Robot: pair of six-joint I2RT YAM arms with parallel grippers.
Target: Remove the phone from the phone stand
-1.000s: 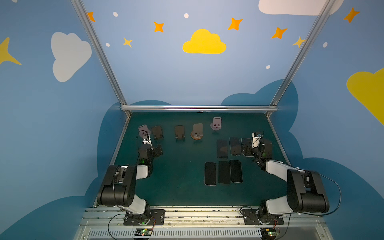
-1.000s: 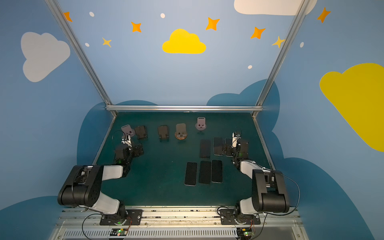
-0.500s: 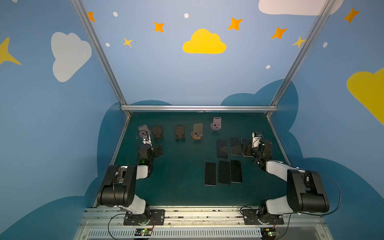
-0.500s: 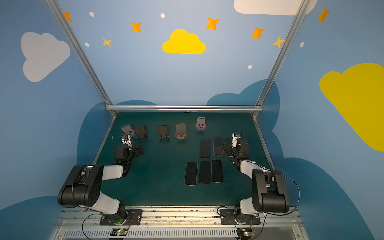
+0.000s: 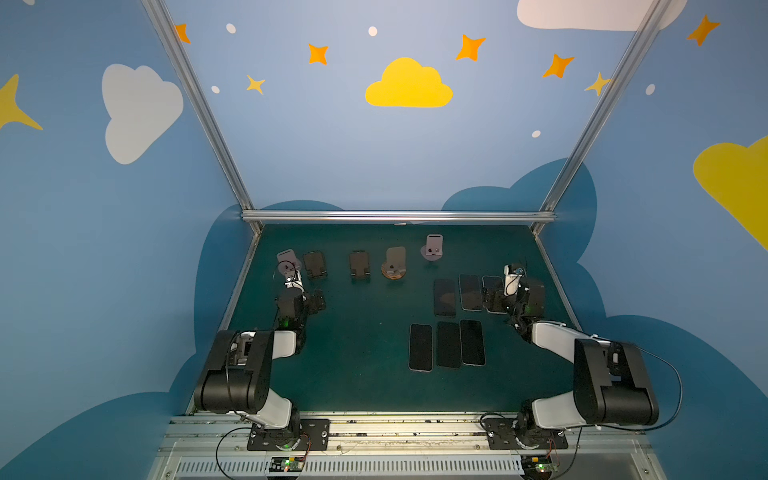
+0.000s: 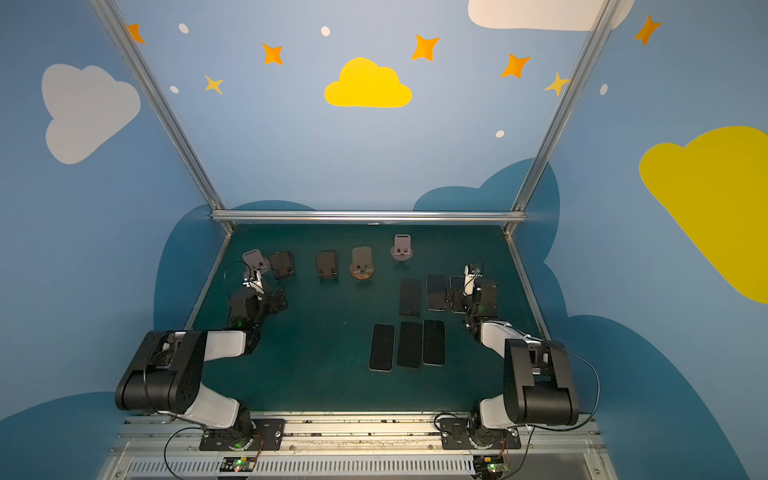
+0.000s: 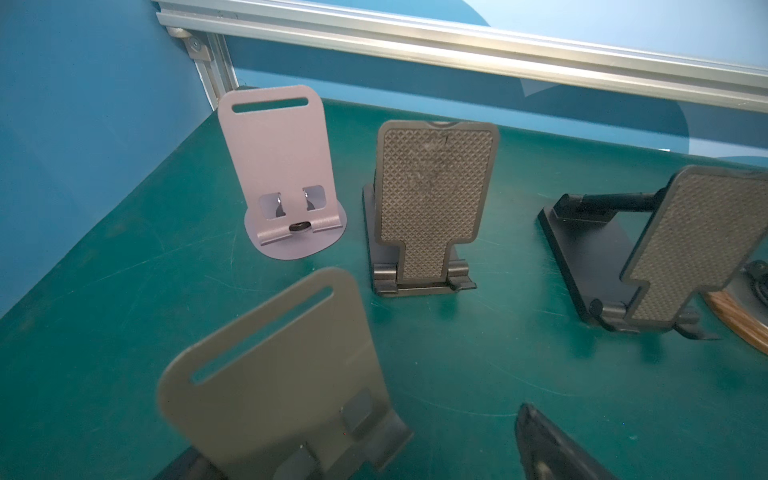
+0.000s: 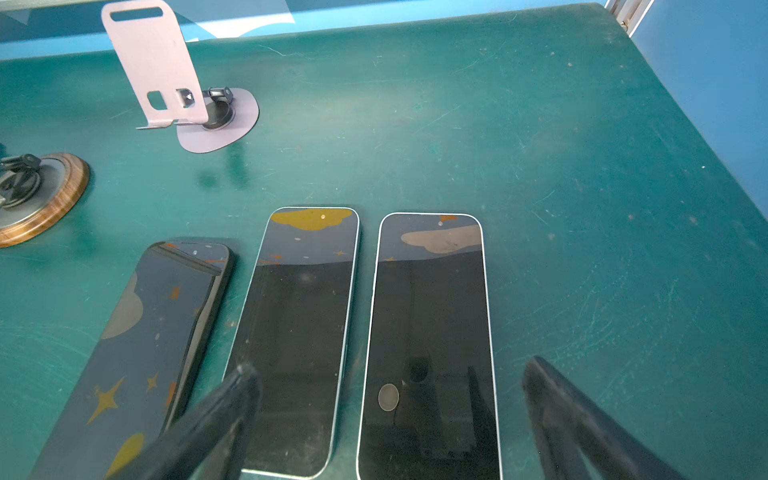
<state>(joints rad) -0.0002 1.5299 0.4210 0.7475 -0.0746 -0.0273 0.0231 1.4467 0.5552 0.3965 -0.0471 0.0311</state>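
Several phone stands stand in a row at the back in both top views: pink (image 5: 288, 261), two black (image 5: 314, 264) (image 5: 360, 263), wood-based (image 5: 395, 262), pink (image 5: 433, 246). None holds a phone. Several phones lie flat on the mat, among them a back row (image 5: 444, 297) and a front row (image 5: 448, 344). My left gripper (image 7: 353, 440) is open. A grey stand (image 7: 270, 374) rises just in front of it, partly hiding the left finger. My right gripper (image 8: 390, 399) hangs open over the rightmost back phone (image 8: 428, 332).
The green mat (image 5: 365, 316) is walled by blue panels, with an aluminium rail (image 5: 399, 215) along the back. In the right wrist view a pink stand (image 8: 158, 70) and a wooden base (image 8: 45, 195) stand beyond the phones. Both arm bases sit at the front edge.
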